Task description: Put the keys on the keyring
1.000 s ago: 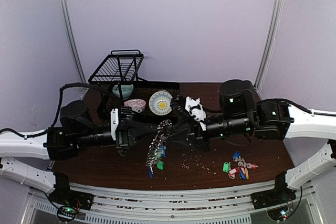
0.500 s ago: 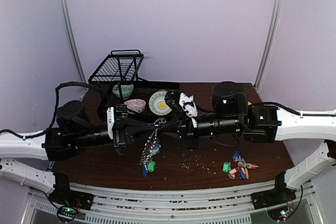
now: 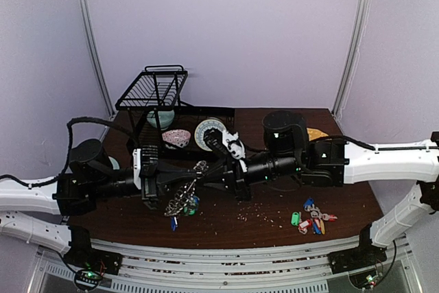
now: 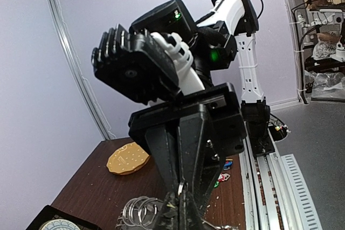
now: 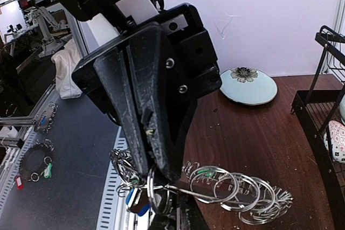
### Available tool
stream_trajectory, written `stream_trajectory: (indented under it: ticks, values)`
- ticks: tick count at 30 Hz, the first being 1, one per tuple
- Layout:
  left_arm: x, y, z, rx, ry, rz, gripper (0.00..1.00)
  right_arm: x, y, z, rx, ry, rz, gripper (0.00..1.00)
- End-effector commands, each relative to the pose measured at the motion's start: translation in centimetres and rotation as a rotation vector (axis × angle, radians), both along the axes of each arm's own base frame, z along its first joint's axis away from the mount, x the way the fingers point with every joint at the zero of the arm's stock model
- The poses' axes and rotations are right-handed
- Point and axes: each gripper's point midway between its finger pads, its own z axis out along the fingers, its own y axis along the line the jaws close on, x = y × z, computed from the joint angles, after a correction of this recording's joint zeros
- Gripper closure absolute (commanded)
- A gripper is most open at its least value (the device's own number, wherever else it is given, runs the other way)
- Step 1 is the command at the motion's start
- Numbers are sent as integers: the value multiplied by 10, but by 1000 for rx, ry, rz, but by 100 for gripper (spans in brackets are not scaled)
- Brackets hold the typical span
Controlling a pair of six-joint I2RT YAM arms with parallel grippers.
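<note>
The keyring point(image 3: 182, 198) hangs in the air over the middle of the tabletop point(image 3: 343, 193). It trails toward 7 o'clock from the spot where the two hands meet tip to tip, with its blue and green tags point(image 3: 192, 204) dangling lowest. The left hand point(image 3: 196, 169) reaches in from 9 o'clock with its fingers pinched tight on the keyring's top. In the left wrist view, small silver rings point(image 4: 137, 208) fan out just beside those closed fingertips point(image 4: 180, 211). The right hand point(image 3: 207, 167) comes in from 3 o'clock, also squeezed narrow at the same spot. What lies between its fingers cannot be told, though in the right wrist view a row of silver rings point(image 5: 232, 187) spreads toward 3 o'clock just beside it. Separate keys cannot be picked out among the rings. At 12 o'clock from the hands a yellow-patterned plate point(image 3: 208, 130) sits in the lower tray of a black wire dish rack, with a pink patterned bowl point(image 3: 176, 137) at its 9 o'clock and the rack's upper shelf at 11 o'clock. A loose bunch of coloured tags point(image 3: 312, 217) lies well apart at 4 o'clock, crumbs point(image 3: 254, 209) are scattered between it and the keyring, and a yellow disc point(image 3: 316, 133) sits at 2 o'clock.
</note>
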Motion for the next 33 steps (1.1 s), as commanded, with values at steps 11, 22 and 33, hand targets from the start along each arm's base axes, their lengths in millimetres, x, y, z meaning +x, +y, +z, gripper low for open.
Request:
stream_trajectory:
  ticks: [11, 22, 33]
  values:
    - [-5, 9, 53, -182, -75, -8, 100, -4, -36, 26, 5, -68, -70, 69]
    - [-10, 5, 47, -139, -116, -33, 100, -9, -61, 75, 117, -200, -80, 67]
    - [-22, 3, 36, -28, -225, -95, 100, 14, -56, 42, -47, -277, -84, 60]
